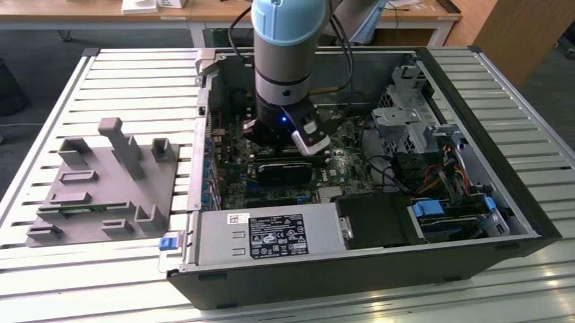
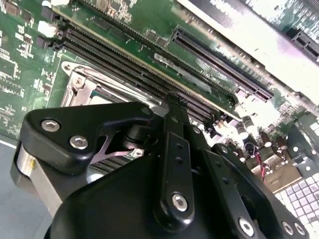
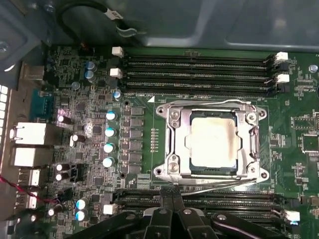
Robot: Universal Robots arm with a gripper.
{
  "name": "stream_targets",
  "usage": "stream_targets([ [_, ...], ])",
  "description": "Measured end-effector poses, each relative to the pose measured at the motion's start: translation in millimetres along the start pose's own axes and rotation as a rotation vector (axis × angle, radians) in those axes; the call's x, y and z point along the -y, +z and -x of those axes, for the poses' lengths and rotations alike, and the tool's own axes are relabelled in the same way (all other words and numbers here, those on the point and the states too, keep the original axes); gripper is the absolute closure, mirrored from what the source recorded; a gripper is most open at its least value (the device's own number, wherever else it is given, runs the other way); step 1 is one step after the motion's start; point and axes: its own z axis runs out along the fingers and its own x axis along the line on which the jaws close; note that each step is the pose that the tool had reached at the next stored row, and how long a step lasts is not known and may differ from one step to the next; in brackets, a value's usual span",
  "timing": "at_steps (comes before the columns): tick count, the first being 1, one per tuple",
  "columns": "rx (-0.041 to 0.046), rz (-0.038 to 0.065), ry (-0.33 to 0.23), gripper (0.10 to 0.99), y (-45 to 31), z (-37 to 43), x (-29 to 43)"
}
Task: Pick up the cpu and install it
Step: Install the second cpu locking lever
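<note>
Step in hand, judged: the placing end of the install. The gripper [image 3: 172,193] hangs low inside the open computer case [image 1: 530,229] over the motherboard [image 3: 99,164]. Its fingers [image 3: 167,201] are pressed together with nothing between them. The cpu [image 3: 212,142] is not in the grip. It lies flat in the socket, silver top up, just ahead of the fingertips, with the metal retention frame [image 3: 174,144] around its edges. I cannot tell whether it is fully seated or the frame latched. Left to right in the first wrist view: rear port blocks [image 3: 27,144] lie well off to one side of the fingers, then a row of capacitors [image 3: 108,139], then the socket. One bank of memory slots [image 3: 199,72] is beyond the socket, and a second bank [image 3: 234,201] is directly under the fingers. In the exterior view, a gray fixture plate [image 1: 104,182] sits outside the case, well apart from the gripper. Judgement: any further contact calls for a straight vertical approach. The frame's raised edges and its wire lever [image 3: 219,185] lie between fingertips and chip, and the slot latches crowd both flanks.
</note>
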Motion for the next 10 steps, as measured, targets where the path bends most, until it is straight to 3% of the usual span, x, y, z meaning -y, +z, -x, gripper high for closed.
stream_targets([
  [3, 0.0002, 0.015, 0.000, 0.980, 0.6, 0.0, 0.1],
  [10, 0.0008, 0.065, 0.000, 0.980, 4.9, -0.4, 0.8],
])
